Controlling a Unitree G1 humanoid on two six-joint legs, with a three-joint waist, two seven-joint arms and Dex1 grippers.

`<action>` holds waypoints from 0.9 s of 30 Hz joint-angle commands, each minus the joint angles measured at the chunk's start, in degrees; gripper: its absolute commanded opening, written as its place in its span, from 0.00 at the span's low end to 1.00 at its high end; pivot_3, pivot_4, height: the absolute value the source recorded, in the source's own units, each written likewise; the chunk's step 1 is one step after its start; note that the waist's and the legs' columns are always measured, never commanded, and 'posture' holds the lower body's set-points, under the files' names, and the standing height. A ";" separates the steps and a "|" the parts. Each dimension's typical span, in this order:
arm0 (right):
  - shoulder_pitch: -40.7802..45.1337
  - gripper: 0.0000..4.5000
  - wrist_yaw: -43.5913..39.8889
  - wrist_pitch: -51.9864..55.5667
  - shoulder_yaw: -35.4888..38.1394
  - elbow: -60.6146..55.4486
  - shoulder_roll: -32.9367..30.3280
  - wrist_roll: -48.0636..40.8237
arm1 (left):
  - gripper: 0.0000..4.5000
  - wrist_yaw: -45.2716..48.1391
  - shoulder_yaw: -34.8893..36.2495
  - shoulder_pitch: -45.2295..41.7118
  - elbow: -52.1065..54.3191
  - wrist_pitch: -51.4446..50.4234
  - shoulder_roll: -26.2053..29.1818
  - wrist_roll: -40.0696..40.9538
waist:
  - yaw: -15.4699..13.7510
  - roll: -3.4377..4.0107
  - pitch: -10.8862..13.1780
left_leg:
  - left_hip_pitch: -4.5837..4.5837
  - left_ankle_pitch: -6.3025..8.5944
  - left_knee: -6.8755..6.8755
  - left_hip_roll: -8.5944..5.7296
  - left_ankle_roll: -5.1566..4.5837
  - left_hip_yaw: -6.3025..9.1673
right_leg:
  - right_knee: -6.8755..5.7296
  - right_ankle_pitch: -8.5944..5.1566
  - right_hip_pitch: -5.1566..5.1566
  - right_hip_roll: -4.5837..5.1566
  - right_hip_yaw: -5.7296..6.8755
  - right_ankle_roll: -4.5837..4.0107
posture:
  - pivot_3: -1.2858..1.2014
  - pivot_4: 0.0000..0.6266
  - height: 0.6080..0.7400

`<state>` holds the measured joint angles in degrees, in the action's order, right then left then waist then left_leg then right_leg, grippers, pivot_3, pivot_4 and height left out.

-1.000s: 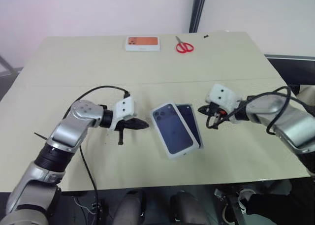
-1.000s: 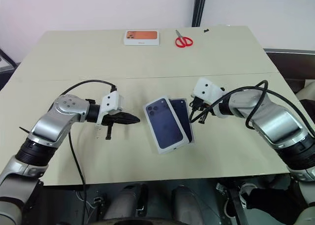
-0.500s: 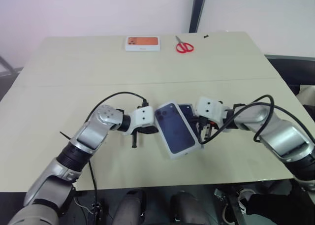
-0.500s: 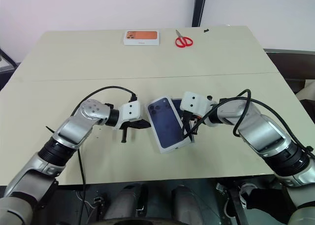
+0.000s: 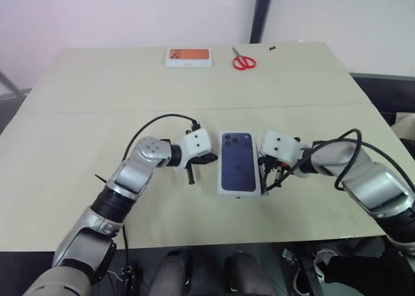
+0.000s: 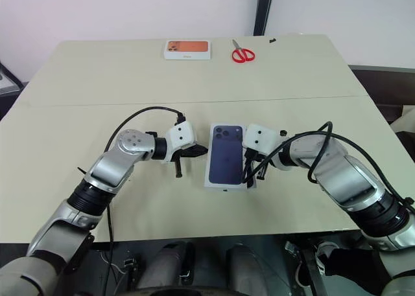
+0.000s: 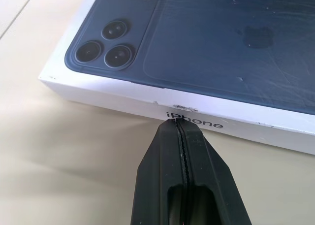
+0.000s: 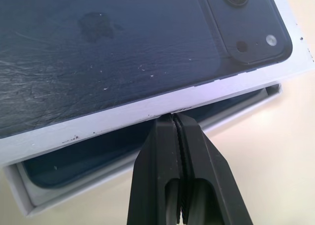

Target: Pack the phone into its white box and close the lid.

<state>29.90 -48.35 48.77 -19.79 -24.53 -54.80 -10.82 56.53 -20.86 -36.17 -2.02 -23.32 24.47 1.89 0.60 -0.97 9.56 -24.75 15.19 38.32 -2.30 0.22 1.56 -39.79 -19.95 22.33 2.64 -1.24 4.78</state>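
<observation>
**Lid resting offset on box**

The lid (image 5: 238, 161) is seated askew over the white box (image 8: 147, 158), with the phone (image 8: 98, 146) exposed beneath. The left tool (image 7: 178, 129) and right tool (image 8: 172, 119), each pressed together, are set against opposite lid edges on the worktop (image 5: 97, 102).

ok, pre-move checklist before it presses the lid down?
1. Phone in the white box: ok, dark phone lies in the tray under the lid.
2. Lid lined up over the box: not ok, the right wrist view shows the tray and phone sticking out past the lid's edge on that side.
3. Lid fully seated: not ok, it rests on top with a gap at that side.
4. Left gripper: ok, jaws shut, tip at the lid's side wall by the printed word.
5. Right gripper: ok, jaws shut, tip at the lid's opposite edge.
6. Scissors and orange-picture box: ok, at the table's far edge.
</observation>
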 commanded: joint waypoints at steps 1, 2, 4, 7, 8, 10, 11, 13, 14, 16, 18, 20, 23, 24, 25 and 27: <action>0.04 0.01 -0.35 0.22 1.68 -3.55 0.72 -0.22 | 0.00 1.62 0.28 -1.09 4.08 0.71 -1.20 2.44 | -0.01 0.00 0.00 | 0.00 0.00 0.00 0.00 0.00 0.00 | 0.00 0.00 0.00 0.00 0.00 0.00 | 0.52 0.24 1.00; -0.08 0.01 -0.29 0.45 1.86 -3.67 0.81 -0.21 | 0.00 2.00 0.20 -1.02 4.37 0.61 -1.17 2.60 | -0.03 0.00 0.00 | 0.00 0.00 0.00 0.00 0.00 0.00 | 0.00 0.00 -0.01 0.00 0.00 0.00 | 0.52 0.24 1.00; -0.26 0.01 -0.22 0.90 2.25 -3.86 1.05 -0.20 | 0.00 2.78 0.02 -0.81 5.00 0.44 -1.00 2.79 | -0.04 0.00 0.00 | 0.00 0.00 0.01 0.00 0.00 0.00 | 0.00 0.00 -0.01 0.00 0.00 0.00 | 0.52 0.24 1.00; -0.26 0.01 -0.11 1.44 2.74 -3.95 1.33 -0.10 | 0.00 3.40 -0.24 -0.53 5.62 0.28 -0.76 2.76 | 0.02 0.00 0.00 | 0.00 0.00 0.01 0.00 0.01 0.00 | 0.00 0.00 0.00 0.00 0.00 0.00 | 0.52 0.24 1.00; -0.22 0.01 -0.06 1.63 2.88 -3.91 1.38 -0.08 | 0.00 3.35 -0.29 -0.48 5.67 0.42 -0.76 2.60 | 0.02 0.00 0.00 | 0.00 0.00 0.00 0.00 0.01 0.00 | 0.00 0.00 0.00 0.00 0.00 0.00 | 0.52 0.24 1.00; -0.14 0.01 -0.04 1.87 3.03 -3.80 1.40 -0.01 | 0.00 3.05 -0.27 -0.51 5.38 0.47 -0.86 2.26 | 0.00 0.00 0.00 | 0.00 0.00 0.01 0.00 0.01 0.00 | 0.00 0.00 0.00 0.00 0.00 0.00 | 0.52 0.24 1.00; -0.18 0.01 -0.03 1.91 3.09 -3.72 1.39 0.06 | 0.00 3.01 -0.27 -0.53 5.29 0.50 -0.88 2.19 | -0.02 0.00 0.00 | 0.00 0.00 0.01 0.00 0.01 0.00 | 0.00 0.00 0.00 0.00 0.00 0.00 | 0.52 0.24 1.00; -0.48 0.01 0.15 1.79 3.20 -3.32 1.31 0.45 | 0.00 3.07 -0.28 -0.55 5.25 0.48 -0.88 2.17 | -0.03 0.00 0.00 | 0.00 0.00 0.01 0.00 0.01 0.00 | 0.00 0.00 -0.01 0.00 0.00 0.00 | 0.52 0.24 1.00; -0.60 0.01 0.30 1.85 3.30 -3.14 1.34 0.58 | 0.00 3.11 -0.30 -0.55 5.25 0.49 -0.87 2.18 | -0.02 0.00 0.00 | 0.00 0.00 0.01 0.00 0.01 0.00 | 0.00 0.00 -0.01 0.00 0.00 0.00 | 0.52 0.24 1.00; -0.61 0.01 0.55 1.97 3.55 -2.63 1.48 0.77 | 0.00 3.26 -0.45 -0.68 5.06 0.67 -0.92 2.13 | 0.01 0.00 0.00 | 0.00 0.00 0.01 0.00 0.01 0.00 | -0.01 0.00 0.00 0.00 0.00 0.00 | 0.52 0.24 1.00; -0.61 0.01 0.69 2.04 3.73 -2.33 1.58 0.92 | 0.00 3.31 -0.62 -0.78 4.74 0.88 -1.02 1.96 | 0.02 0.00 0.00 | 0.00 0.00 0.01 0.00 0.01 0.00 | -0.02 0.00 0.00 0.00 0.00 0.00 | 0.52 0.24 1.00; -0.67 0.01 0.70 2.11 3.85 -2.30 1.60 0.97 | 0.00 3.24 -0.71 -0.92 4.30 1.00 -1.14 1.75 | -0.01 0.00 0.00 | 0.00 0.00 0.01 0.00 0.01 0.00 | -0.02 0.00 0.00 0.00 0.00 0.00 | 0.52 0.24 1.00; -0.98 0.01 0.55 2.13 4.07 -2.42 1.46 1.01 | 0.00 3.08 -0.77 -1.18 3.47 1.26 -1.32 1.45 | -0.02 0.00 0.00 | 0.00 -0.01 0.01 -0.01 0.01 0.00 | -0.02 0.00 0.00 0.00 0.00 0.00 | 0.52 0.24 1.00; -1.08 0.01 0.52 2.13 4.12 -2.43 1.45 1.06 | 0.00 3.03 -0.77 -1.23 3.25 1.32 -1.39 1.37 | -0.01 0.00 0.00 | 0.00 0.00 0.01 -0.01 0.01 0.00 | -0.02 0.00 0.00 0.00 0.00 0.00 | 0.52 0.24 1.00; -1.16 0.01 0.53 2.11 4.16 -2.36 1.49 1.14 | 0.00 2.77 -0.72 -1.31 2.86 1.49 -1.51 1.17 | -0.01 0.00 0.00 | 0.00 -0.01 0.01 -0.01 0.01 0.00 | -0.02 0.00 0.00 0.00 0.00 0.00 | 0.52 0.24 1.00; -1.33 0.01 0.91 2.02 4.22 -1.88 1.80 1.46 | 0.00 2.31 -0.56 -1.54 1.87 1.66 -1.81 0.85 | 0.00 0.00 0.00 | 0.00 -0.01 0.01 -0.01 0.01 0.00 | -0.03 0.00 0.00 0.00 0.00 0.00 | 0.52 0.24 1.00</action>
<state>28.13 -47.48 51.65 -16.88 -24.74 -53.90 -9.18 59.20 -21.32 -36.18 -1.00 -23.18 23.54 2.36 0.60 -0.97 9.56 -24.75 15.18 38.34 -2.31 0.23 1.56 -39.83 -19.95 22.34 2.64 -1.25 4.78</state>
